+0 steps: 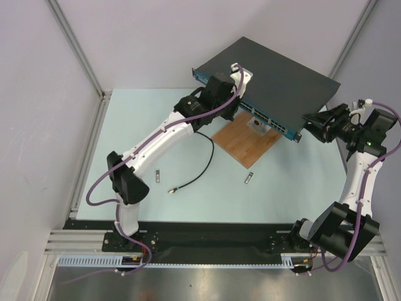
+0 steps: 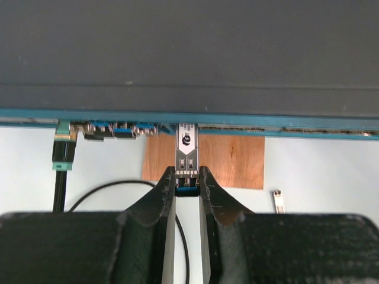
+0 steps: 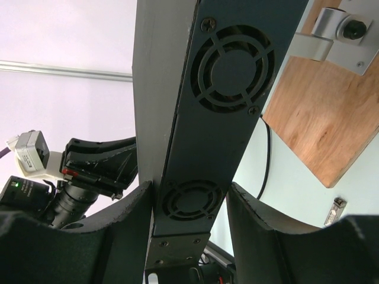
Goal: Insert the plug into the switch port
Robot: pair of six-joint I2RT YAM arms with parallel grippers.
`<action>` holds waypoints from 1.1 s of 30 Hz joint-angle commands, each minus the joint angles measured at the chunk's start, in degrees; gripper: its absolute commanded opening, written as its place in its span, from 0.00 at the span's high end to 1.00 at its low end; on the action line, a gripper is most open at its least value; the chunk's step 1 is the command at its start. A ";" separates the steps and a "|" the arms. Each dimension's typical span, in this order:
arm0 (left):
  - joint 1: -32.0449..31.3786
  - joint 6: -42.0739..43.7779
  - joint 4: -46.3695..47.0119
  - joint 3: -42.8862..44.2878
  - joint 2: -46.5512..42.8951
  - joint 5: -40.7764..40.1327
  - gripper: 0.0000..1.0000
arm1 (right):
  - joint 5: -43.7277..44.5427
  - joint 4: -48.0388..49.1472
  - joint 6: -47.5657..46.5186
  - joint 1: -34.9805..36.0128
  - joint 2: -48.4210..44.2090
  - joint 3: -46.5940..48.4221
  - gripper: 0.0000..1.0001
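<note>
The switch is a flat black box with a blue port-lined front, held up over the back of the table. In the left wrist view its front edge spans the frame. My left gripper is shut on the plug, a small silver module with a blue tab, whose tip meets the switch's front row of ports. In the top view this gripper is at the front face. My right gripper clamps the switch's fan-vented right end; in the top view it is at the right corner.
A brown wooden board lies under the switch's front, with a metal bracket on it. A black cable curls on the table. Two small loose modules lie nearby. A green connector sits in a port to the left.
</note>
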 commanded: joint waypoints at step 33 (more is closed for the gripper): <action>-0.04 7.60 2.59 -12.50 -15.13 6.96 0.51 | -3.18 -3.53 -7.23 2.62 1.57 5.05 1.00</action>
